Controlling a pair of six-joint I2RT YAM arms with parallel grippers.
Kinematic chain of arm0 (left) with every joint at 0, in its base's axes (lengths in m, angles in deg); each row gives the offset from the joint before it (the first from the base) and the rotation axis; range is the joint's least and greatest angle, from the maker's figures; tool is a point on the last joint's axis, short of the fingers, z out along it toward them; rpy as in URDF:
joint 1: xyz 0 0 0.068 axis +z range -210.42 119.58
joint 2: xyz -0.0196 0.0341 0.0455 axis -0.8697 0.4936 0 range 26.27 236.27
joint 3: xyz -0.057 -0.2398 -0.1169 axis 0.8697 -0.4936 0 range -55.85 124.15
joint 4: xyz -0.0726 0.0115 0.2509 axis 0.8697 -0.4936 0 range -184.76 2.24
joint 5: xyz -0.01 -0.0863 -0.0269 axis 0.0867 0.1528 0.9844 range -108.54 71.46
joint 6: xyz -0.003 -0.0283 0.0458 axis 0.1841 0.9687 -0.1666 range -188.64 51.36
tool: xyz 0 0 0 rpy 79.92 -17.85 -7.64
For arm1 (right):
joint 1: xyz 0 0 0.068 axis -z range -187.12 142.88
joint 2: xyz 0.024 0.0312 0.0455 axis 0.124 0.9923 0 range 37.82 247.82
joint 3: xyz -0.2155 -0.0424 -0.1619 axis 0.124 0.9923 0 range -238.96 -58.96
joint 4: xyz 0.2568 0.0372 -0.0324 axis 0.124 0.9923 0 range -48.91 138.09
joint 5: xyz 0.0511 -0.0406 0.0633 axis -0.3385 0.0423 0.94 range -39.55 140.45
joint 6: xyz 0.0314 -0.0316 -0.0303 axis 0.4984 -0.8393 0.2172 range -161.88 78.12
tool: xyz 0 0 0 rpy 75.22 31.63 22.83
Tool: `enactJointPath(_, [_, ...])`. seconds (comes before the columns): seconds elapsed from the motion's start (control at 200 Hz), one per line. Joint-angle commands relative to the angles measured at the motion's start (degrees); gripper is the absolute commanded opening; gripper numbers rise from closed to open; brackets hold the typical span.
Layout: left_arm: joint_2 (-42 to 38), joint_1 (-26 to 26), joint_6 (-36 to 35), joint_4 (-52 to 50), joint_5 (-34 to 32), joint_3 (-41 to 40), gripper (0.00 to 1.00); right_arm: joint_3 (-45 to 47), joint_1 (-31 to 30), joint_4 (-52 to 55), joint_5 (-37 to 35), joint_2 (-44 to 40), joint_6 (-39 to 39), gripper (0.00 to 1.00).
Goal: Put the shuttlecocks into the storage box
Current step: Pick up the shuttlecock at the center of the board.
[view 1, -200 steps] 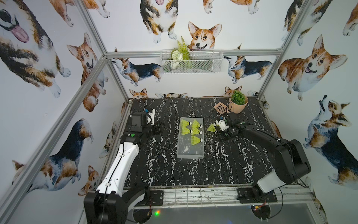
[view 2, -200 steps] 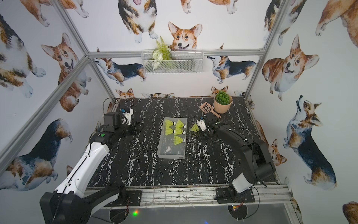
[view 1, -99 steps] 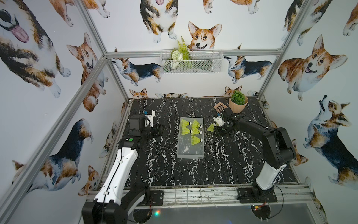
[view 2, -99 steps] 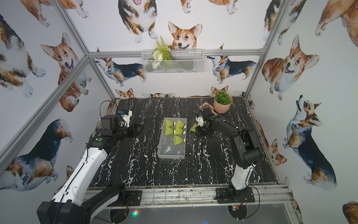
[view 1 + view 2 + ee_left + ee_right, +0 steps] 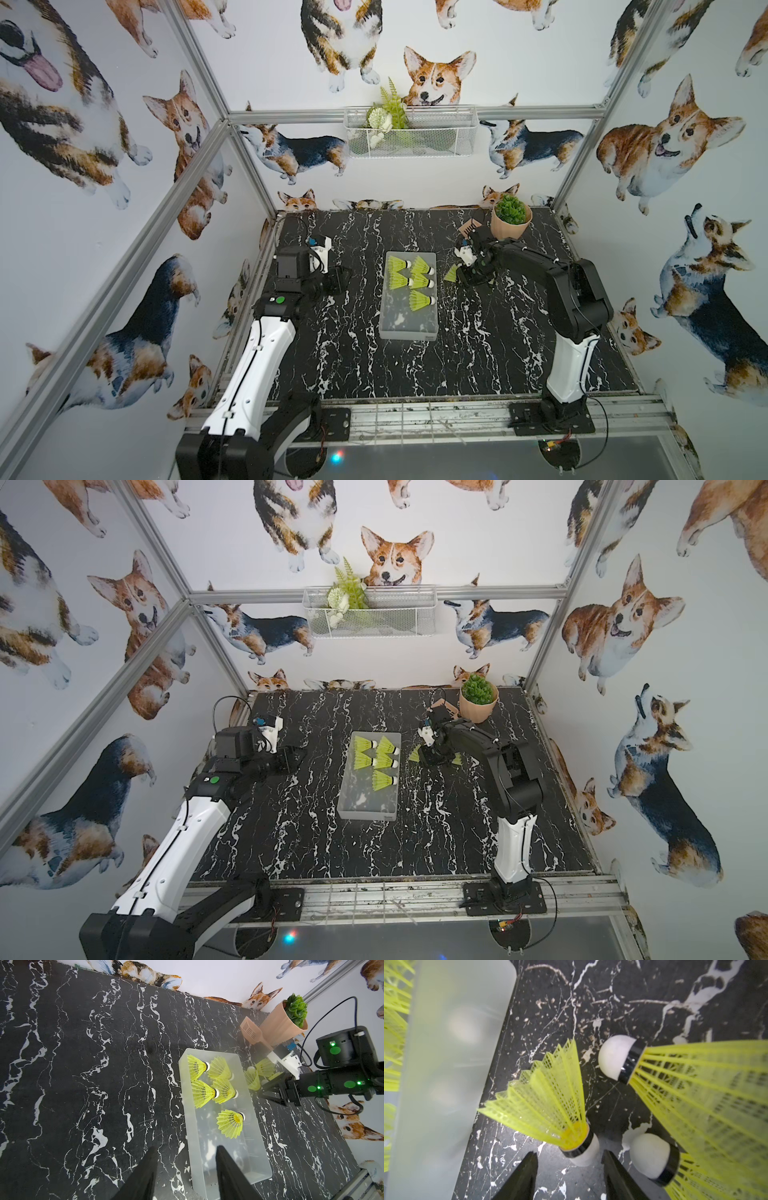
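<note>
Picking up the shuttlecocks left outside the box is judged to be the step in hand, with five stored and three not yet. The black marble desk carries the frosted storage box at its middle, lidless. Five shuttlecocks are seen lying inside it, grouped at the far end, with the near end bare. The left fingers are held released and empty over the desk on the box's left side, apart from it. The right fingers are lowered just beside the box's right wall, spread and grasping nothing, with one set on each side of the white tip of the nearest shuttlecock, which lies with its skirt turned toward the box. Two further shuttlecocks are seen close by on the desk. The next move is judged to call for the right fingers to be clenched squarely on that rounded tip, so that it is not squeezed out. A lift and a short carry over the wall to the bare end would then be needed.
</note>
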Motion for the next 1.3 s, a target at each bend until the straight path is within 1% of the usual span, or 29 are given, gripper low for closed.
enactJointPath(0.0, [-0.1,0.2,-0.5,0.9,0.3,0.0,0.49,-1.5,0.0,1.9,-1.3,1.1,-1.4,0.58])
enactJointPath(0.15, [-0.1,0.5,-0.5,0.9,0.5,0.0,0.49,-3.4,0.0,2.8,-1.7,2.9,-2.1,0.59])
enactJointPath(0.255, [-0.2,0.8,-0.5,0.9,0.6,0.0,0.49,-4.3,0.0,3.2,-1.4,3.9,-2.7,0.56])
enactJointPath(0.521, [0.1,1.2,-0.3,1.3,1.0,0.0,0.49,-3.9,-0.1,2.5,-0.1,4.3,-3.1,0.42])
enactJointPath(0.671, [0.2,1.6,-0.2,1.6,1.8,-0.1,0.49,-2.2,-0.2,0.8,-0.2,2.2,-3.3,0.38])
enactJointPath(0.846, [0.8,1.6,-0.2,1.7,3.2,-0.2,0.49,1.0,-0.6,-1.8,-0.9,-2.2,-3.6,0.35])
enactJointPath(0.911, [1.3,1.5,-0.2,1.8,4.1,-0.2,0.49,2.2,-0.7,-2.5,-0.9,-3.7,-3.8,0.33])
enactJointPath(1.021, [1.9,1.6,-0.1,1.8,5.1,0.1,0.49,3.4,-0.7,-3.5,-1.1,-4.8,-3.8,0.32])
enactJointPath(1.106, [1.9,1.5,-0.1,1.9,5.4,0.1,0.49,3.0,-0.7,-2.7,-0.9,-4.0,-3.9,0.25])
enactJointPath(1.296, [2.9,1.5,-0.1,2.2,7.6,0.2,0.49,4.6,-1.3,-3.3,-0.8,-6.5,-2.8,0.25])
